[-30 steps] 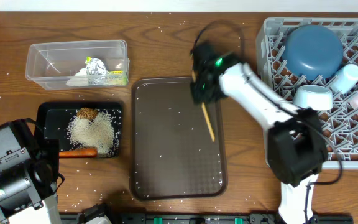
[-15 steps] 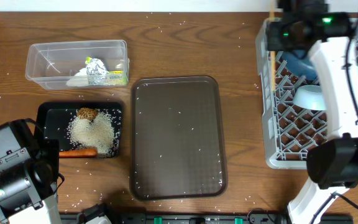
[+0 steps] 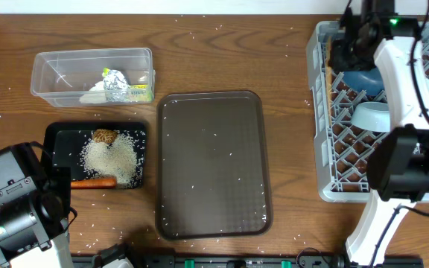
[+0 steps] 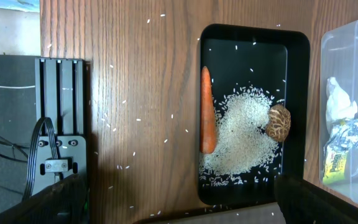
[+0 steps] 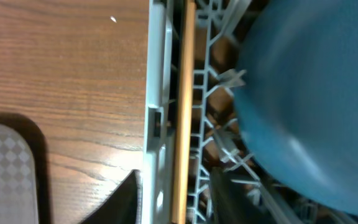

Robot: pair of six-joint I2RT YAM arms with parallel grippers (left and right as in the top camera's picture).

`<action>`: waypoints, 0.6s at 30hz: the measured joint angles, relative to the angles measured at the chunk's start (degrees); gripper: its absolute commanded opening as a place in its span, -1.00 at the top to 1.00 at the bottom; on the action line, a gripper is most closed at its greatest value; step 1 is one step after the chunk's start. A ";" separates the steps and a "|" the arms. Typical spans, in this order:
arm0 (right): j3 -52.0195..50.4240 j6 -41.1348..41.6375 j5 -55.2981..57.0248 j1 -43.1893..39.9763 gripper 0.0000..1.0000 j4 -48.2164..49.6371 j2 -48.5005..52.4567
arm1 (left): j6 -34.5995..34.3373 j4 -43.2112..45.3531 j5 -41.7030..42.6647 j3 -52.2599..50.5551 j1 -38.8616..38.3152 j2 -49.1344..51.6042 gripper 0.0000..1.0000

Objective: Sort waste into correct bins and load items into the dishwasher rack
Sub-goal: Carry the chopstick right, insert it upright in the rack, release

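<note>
My right gripper (image 3: pixel 348 45) is over the far left corner of the grey dishwasher rack (image 3: pixel 326 156). In the right wrist view its jaws (image 5: pixel 176 202) are apart, straddling the rack wall (image 5: pixel 160 81) and a wooden chopstick (image 5: pixel 183 112) lying just inside it. Neither jaw touches the stick. The dark-blue dish (image 5: pixel 309 106) sits beside it, and the white bowl (image 3: pixel 371 115) is in the rack. The cups are mostly hidden by the arm. My left gripper (image 4: pixel 179 208) is open and empty, beside the black tray (image 4: pixel 297 81).
The black tray (image 3: pixel 54 134) holds the carrot (image 4: pixel 207 109), brown lump (image 4: pixel 280 122) and rice (image 4: pixel 241 137). The clear tub (image 3: pixel 51 63) holds the foil ball (image 3: pixel 115 82), tissue (image 3: pixel 95 94) and packet (image 3: pixel 141 93). The brown serving tray (image 3: pixel 213 164) lies mid-table. Rice grains are scattered about.
My right arm carried the chopsticks from the brown serving tray to the rack's left edge. The jaws now stand apart around a stick inside the wall. The left arm has not moved.
</note>
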 measured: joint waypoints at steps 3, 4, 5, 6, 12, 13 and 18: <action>-0.09 0.70 0.04 0.24 -0.30 -0.13 0.70 | -0.02 0.00 0.00 0.00 0.00 0.00 -0.96; -0.09 1.11 0.09 0.28 -0.30 -0.22 0.70 | -0.02 0.00 0.00 0.00 0.00 0.00 -0.95; -0.07 1.73 0.07 0.28 -0.30 -0.42 0.57 | -0.02 -0.02 0.00 0.00 0.00 0.00 -0.96; -0.09 2.29 0.07 0.28 -0.30 -0.74 0.52 | -0.02 -0.02 0.00 0.00 0.00 -0.02 -0.96; -0.09 7.74 0.04 0.31 -0.33 -6.43 -1.33 | -0.02 0.00 0.00 0.00 0.00 0.00 -0.95; -0.09 8.63 0.04 0.31 -0.40 -7.82 -2.19 | -0.02 -0.04 0.00 0.00 0.00 0.00 -0.96; -0.09 11.78 0.48 1.11 -0.99 -17.81 -10.19 | -0.02 -0.02 0.00 0.00 0.00 0.00 -0.96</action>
